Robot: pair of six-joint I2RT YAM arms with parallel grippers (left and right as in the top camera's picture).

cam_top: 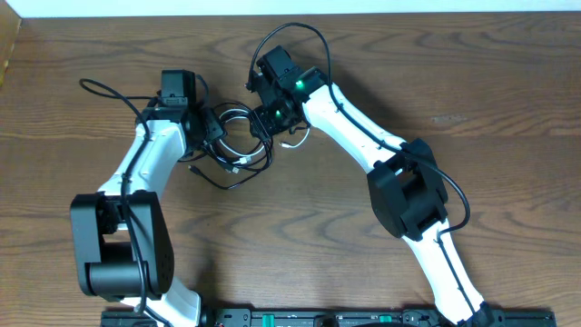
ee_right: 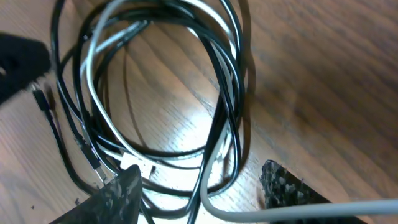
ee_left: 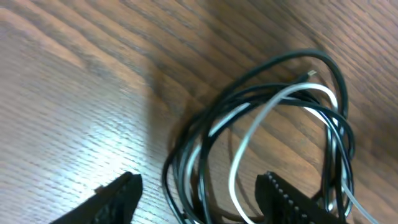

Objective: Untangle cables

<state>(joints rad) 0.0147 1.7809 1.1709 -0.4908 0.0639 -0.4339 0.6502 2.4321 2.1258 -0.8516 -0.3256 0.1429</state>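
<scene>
The cables lie coiled together on the wooden table (cam_top: 508,91) between my two grippers. In the overhead view the black cable (cam_top: 238,166) loops round, with a bit of the white cable (cam_top: 295,143) showing at its right. My left gripper (cam_top: 214,129) is at the coil's left side and stands open (ee_left: 199,199), its fingers straddling several strands of black cable (ee_left: 292,57) and white cable (ee_left: 261,112). My right gripper (cam_top: 270,118) is at the coil's right side, also open (ee_right: 202,186), with black cable (ee_right: 230,81) and a pale strand between its fingertips. A white plug (ee_right: 140,165) lies by its left finger (ee_right: 118,193).
A small black plug end (ee_right: 42,98) lies loose left of the coil. A black cable tail (cam_top: 209,180) trails toward the table's front. Thicker black wires (cam_top: 300,32) arc off both arms. The table's far edge (cam_top: 363,11) runs along the top.
</scene>
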